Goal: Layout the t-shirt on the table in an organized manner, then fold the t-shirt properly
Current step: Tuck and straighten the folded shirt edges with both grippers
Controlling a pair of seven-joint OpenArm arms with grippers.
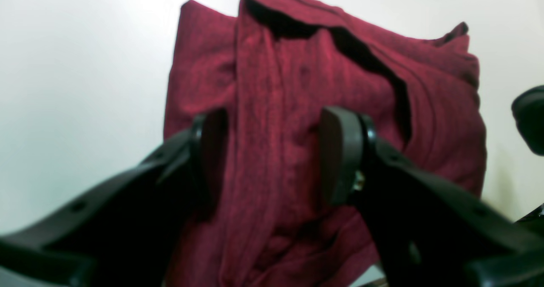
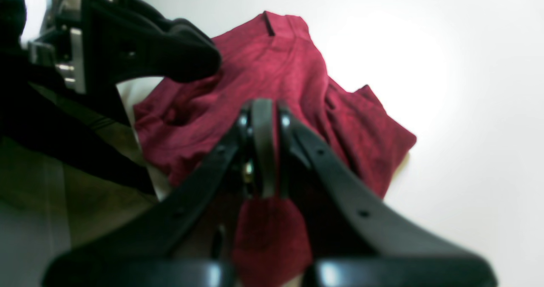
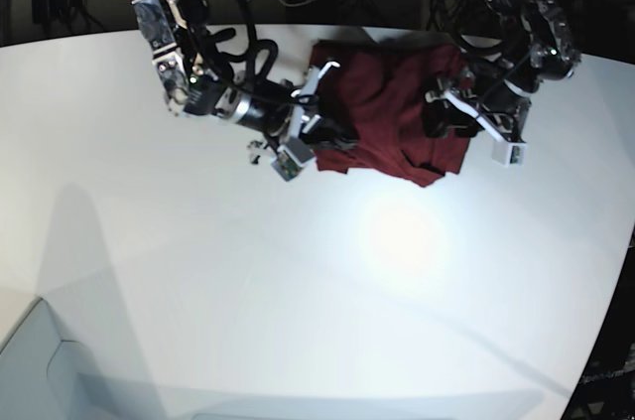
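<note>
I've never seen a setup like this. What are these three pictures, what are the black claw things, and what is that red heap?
You are looking at a robot with two arms working at a white table. One picture is taken from above and shows both arms. The other two come from small cameras mounted on each wrist, looking down past that arm's own claw.

The red heap is a t-shirt, bunched and partly folded on the table.

The left claw stands open, with a ridge of the fabric between its two pads; whether they touch it I cannot tell. The right claw is shut; cloth lies right under it, but whether it pinches any the pictures do not show.
</note>
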